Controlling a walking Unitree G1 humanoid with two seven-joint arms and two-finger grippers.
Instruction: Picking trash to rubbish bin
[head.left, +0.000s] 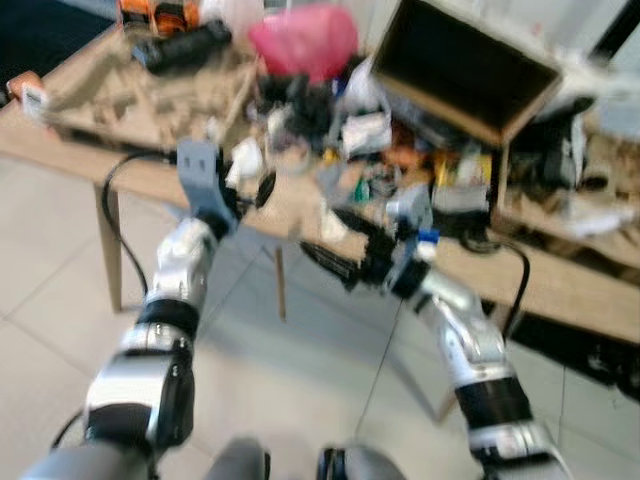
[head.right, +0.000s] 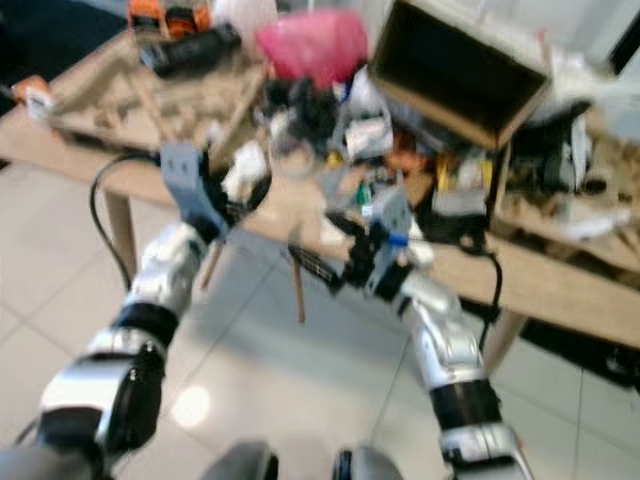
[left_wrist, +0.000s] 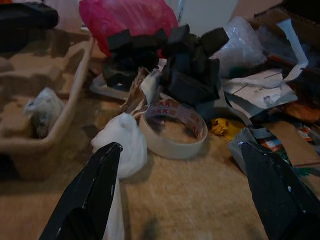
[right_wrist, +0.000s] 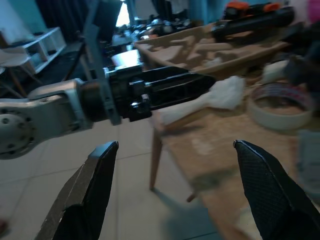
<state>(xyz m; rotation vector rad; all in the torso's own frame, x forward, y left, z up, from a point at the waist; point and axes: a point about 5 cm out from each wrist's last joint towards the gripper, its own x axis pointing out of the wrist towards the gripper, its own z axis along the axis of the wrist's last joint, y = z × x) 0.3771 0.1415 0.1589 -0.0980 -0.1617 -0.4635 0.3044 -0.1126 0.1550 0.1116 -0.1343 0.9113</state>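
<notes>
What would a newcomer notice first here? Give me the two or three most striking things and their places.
First the wooden table, heaped with clutter: a bright pink plastic bag at the back, an open cardboard box to its right. Nearer the edge, a roll of tape lies beside a white crumpled wad. The left hand hovers open just before that wad, the right hand open off the table edge.
</notes>
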